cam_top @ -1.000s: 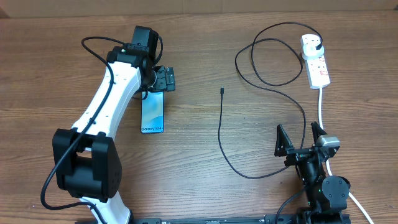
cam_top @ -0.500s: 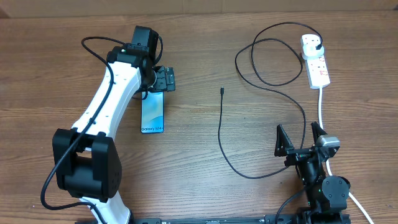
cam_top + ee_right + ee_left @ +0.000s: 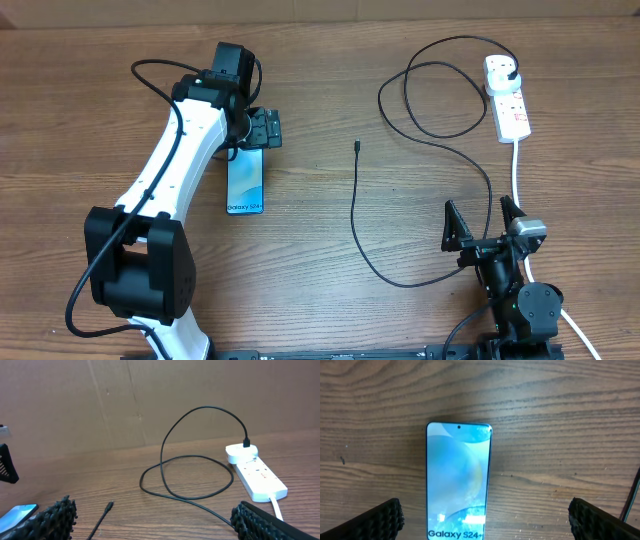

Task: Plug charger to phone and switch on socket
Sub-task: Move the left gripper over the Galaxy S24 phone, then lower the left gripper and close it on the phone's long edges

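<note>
Nothing has moved since the earlier overhead frames: arms, cable and phone sit as they did. Phone point(image 3: 246, 182) lies flat, screen up and lit cyan, at about 9 o'clock from table centre, long axis running 12 to 6, "Galaxy S24+" text at the 6 o'clock end. Left gripper point(image 3: 262, 128) hangs over the phone's 12 o'clock end, spread wide. In the left wrist view its pads point(image 3: 375, 522) show only at the lower corners, with the phone point(image 3: 458, 480) between them and no contact visible. Charger cable point(image 3: 355, 215) runs loose over the wood. Its connector tip point(image 3: 358, 147) lies free near centre, at about 3 o'clock from the phone and well apart from it. From there the cable drops toward 6 o'clock, curves up and loops toward 2 o'clock, where its plug point(image 3: 511, 72) sits in the far outlet of the white power strip point(image 3: 508, 100). Switch position cannot be read from these views. Right gripper point(image 3: 482, 225) sits low at 5 o'clock, jaws apart and holding nothing, with cable passing close by. Judgement: early stage. The plug-to-strip end looks done. Still to do: pick up the tip, mate it to the phone port, press the switch. The small tip and thin port suggest alignment is the hard part.
</note>
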